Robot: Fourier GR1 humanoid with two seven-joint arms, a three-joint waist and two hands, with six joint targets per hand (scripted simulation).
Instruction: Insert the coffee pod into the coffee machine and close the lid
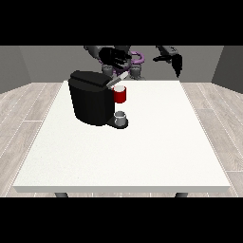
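White table [142,152] fills most of the view, wood-plank floor around it. My coffee machine [90,97] is the big black block on the table's far part, toward the view's left, lid [118,79] tilted up and open, a grey-white flap sticking out to the right. Red part [120,95] sits at the machine's front under the lid, can't tell if it is the pod or the pod holder. Small grey cup [121,117] on the machine's drip base, below the red part.

My hand at the view's left [114,56] hangs above the machine's top, just above and behind the open lid, apart from the red part, which lies lower and toward the camera. Fingers look spread and relaxed, nothing in them that I can see. My hand at the view's right [174,60] is up in the air well off to the right, far from the machine, fingers pointing down, fairly straight, holding nothing.
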